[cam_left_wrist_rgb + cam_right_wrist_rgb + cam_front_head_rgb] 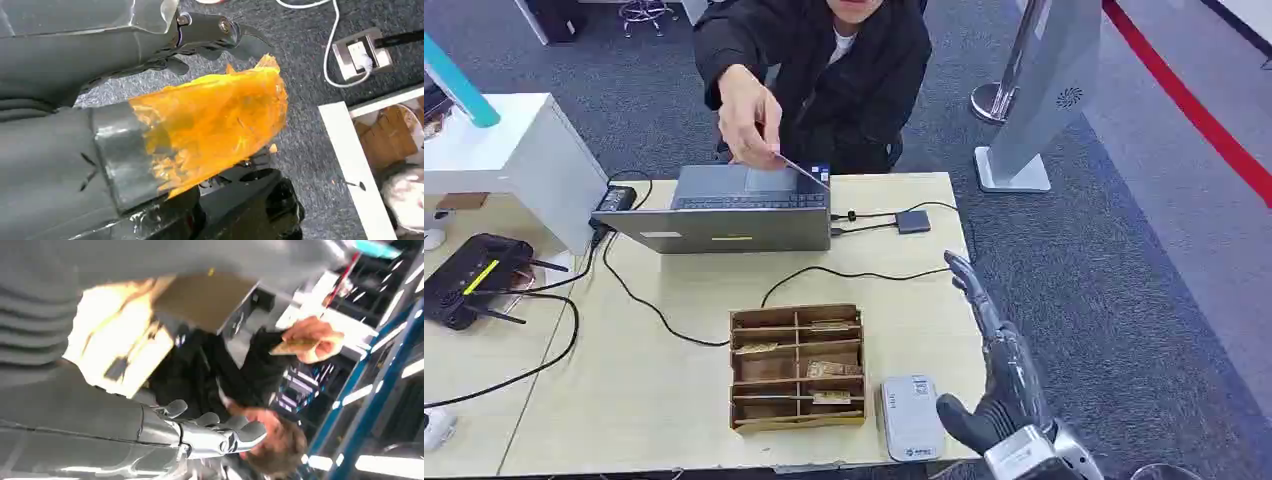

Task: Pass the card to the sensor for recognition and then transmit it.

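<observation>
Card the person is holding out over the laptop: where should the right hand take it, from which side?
Take the card by its free lower end, the corner over the laptop. The person's hand pinches the upper end, so that part is blocked. Probably bring the right hand, now open beside the table, in from the robot's right.

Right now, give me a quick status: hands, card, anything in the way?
Right hand open, raised past the table's right edge. Left hand empty. Card held out by the person's hand over the laptop. Path clear.
</observation>
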